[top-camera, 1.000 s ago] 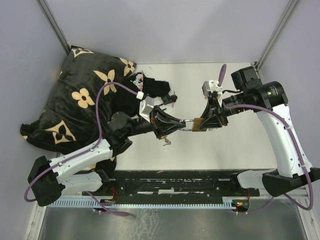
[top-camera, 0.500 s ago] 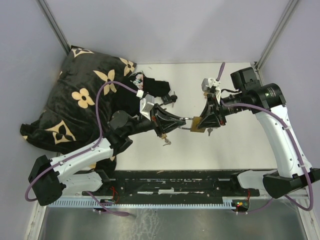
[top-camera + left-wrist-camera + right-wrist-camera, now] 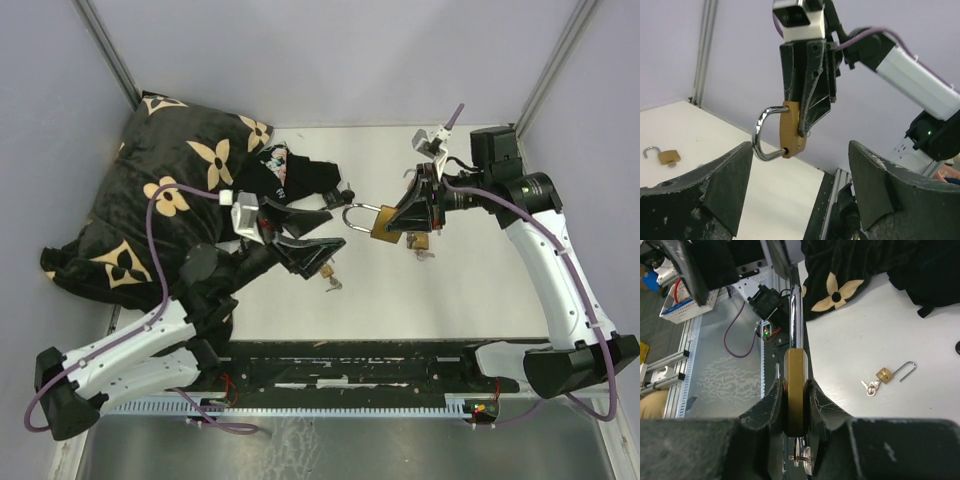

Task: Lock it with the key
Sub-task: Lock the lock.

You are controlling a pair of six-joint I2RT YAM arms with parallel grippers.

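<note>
Your right fingers [image 3: 765, 412] pinch the brass padlock [image 3: 791, 131] by its body, held up off the worktop [image 3: 920, 325]. Its shackle points toward your left fingers [image 3: 715, 187], which are spread wide, empty and clear of it. The key [image 3: 801, 459] seems to hang at the body's underside, below the right fingers. Hold that pinch steady, bring the left fingers squarely onto the key's head, and turn without twisting the padlock loose.

padlock [image 3: 795, 390] body half hidden between the right jaws.
</note>
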